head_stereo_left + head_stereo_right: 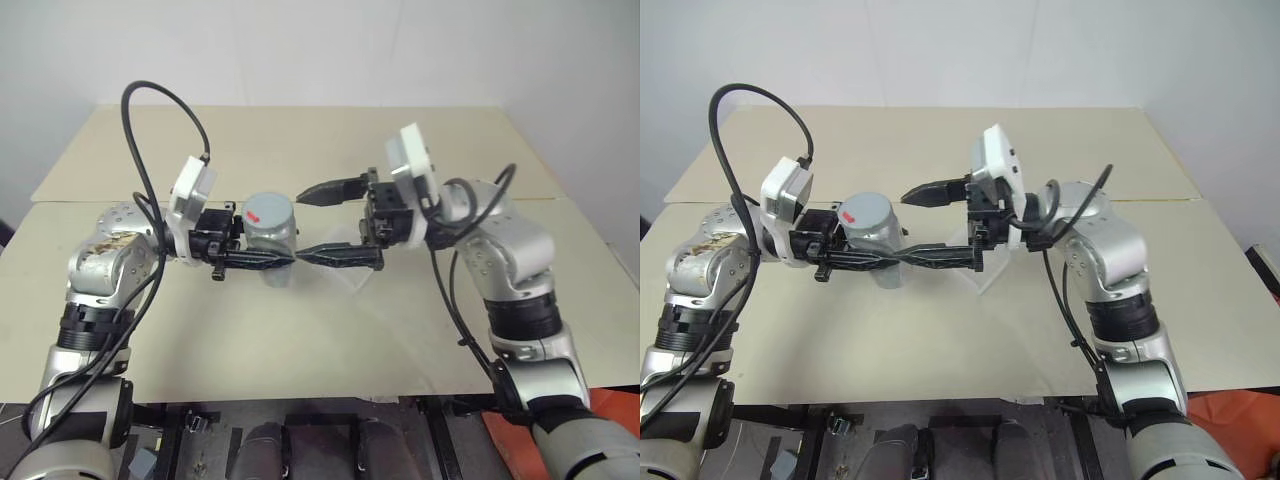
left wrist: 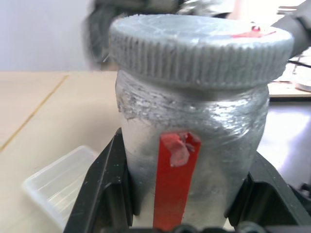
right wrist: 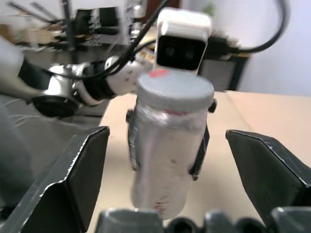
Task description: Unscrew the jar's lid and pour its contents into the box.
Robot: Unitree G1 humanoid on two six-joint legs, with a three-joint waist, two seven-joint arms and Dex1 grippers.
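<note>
The left hand (image 1: 262, 261) reaches in level from the robot's left and is clamped on the jar (image 1: 272, 240), holding it upright above the beige surface (image 1: 330, 330). In the left wrist view its two black fingers (image 2: 104, 189) press against the jar's lower body on either side, with a red strip running down the wall between them. The jar looks grey and cloudy (its wall seems wrapped or frosted, so what is inside cannot be made out). The lid (image 1: 268, 209) sits on the jar's mouth, grey, ribbed round its edge, with a small red mark on top.

The right hand (image 1: 330, 222) comes in level from the opposite side, facing the left one. Its fingers are spread wide and grip nothing: one black finger (image 1: 335, 189) points toward the lid's rim from just beside it, the other runs lower, its tip nearly meeting the tip of the left hand's finger in front of the jar. In the right wrist view the jar stands between the two splayed fingers (image 3: 80, 170), clear of both.

The box (image 2: 60, 182) lies flat on the surface beneath and beside the raised jar, a shallow clear tray with rounded corners; part of it shows below the right hand in the head views (image 1: 992, 272).
</note>
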